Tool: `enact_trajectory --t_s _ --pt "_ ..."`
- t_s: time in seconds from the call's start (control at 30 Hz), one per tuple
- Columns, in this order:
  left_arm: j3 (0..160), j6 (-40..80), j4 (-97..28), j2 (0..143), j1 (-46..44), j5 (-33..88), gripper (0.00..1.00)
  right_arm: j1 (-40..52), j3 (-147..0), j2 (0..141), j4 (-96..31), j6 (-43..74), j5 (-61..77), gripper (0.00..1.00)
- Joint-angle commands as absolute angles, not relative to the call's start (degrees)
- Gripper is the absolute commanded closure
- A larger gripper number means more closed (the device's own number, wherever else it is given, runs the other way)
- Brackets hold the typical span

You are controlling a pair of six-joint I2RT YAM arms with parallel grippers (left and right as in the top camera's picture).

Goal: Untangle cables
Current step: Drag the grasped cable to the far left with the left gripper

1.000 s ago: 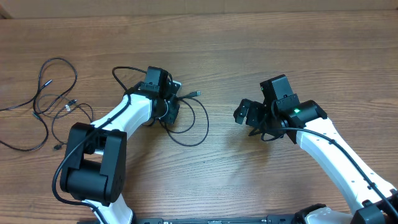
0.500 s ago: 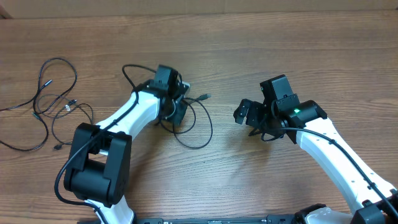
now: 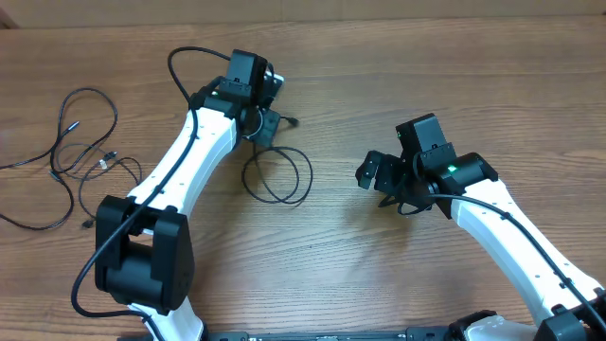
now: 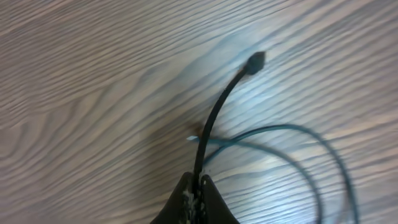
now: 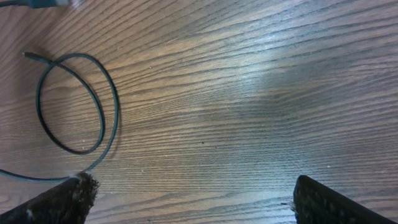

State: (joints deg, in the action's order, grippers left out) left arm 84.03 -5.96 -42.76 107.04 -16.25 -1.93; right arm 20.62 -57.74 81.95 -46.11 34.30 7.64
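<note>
One looped cable lies apart from the rest. Its ring rests on the wood surface and its plug end reaches out on the far side of the ring. The left jaws are fully shut on this cable just short of the plug, and the left wrist view shows the cord rising out of the pinch. A second ago those jaws were only closing, low and nearly over the ring. Since then the left arm has drawn off toward the far side of the ring, and the ring has pulled smaller and rounder behind it. I judge that the pull is paying this cord out, though the coil is not yet undone.

Well to the left of the ring, the tangled cables have not moved and are still crossed over one another. To the right of the ring, the right jaws stand as wide as they go, holding nothing and unmoved.

The surface is brown wood grain. Beyond the ring a pale band runs along its far edge, and I cannot tell what it is.
</note>
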Motion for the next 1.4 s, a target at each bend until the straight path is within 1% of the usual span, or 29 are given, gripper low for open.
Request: enact_trajectory --t_s 0.0,0.2,0.53,1.13,1.2,1.27,1.3,1.33,1.37 --pt "85.1 -4.5 -43.8 106.1 -14.9 -7.2 0.96 20.5 -58.1 81.4 -45.8 34.2 7.5 0.00" --pt "84.5 -1.1 -45.0 106.1 -14.1 -5.4 0.96 20.5 -58.1 81.4 -45.8 34.2 7.5 0.00" --pt "81.7 -1.3 -44.3 108.3 -14.7 4.4 0.96 20.5 -58.1 81.4 -45.8 34.2 7.5 0.00" --pt "81.7 -1.3 -42.0 110.3 -15.8 5.1 0.96 20.5 -58.1 81.4 -45.7 34.2 7.6 0.00" --pt "81.8 -1.3 -42.3 110.1 -15.8 9.1 0.96 20.5 -58.1 81.4 -45.3 34.2 8.5 0.00" --pt "82.0 -1.3 -42.7 109.8 -15.8 19.3 0.96 20.6 -58.1 81.4 -43.1 31.9 13.7 0.00" --pt "82.2 -1.3 -42.6 109.7 -15.8 22.0 0.96 20.6 -58.1 81.4 -41.8 29.9 16.6 0.00" --pt "83.0 -1.3 -42.6 109.7 -15.8 28.3 0.96 20.6 -58.1 81.4 -39.9 27.8 20.8 0.00" --pt "83.4 -1.3 -42.6 109.7 -15.8 30.6 0.96 20.6 -58.1 81.4 -39.2 27.0 22.2 0.00"
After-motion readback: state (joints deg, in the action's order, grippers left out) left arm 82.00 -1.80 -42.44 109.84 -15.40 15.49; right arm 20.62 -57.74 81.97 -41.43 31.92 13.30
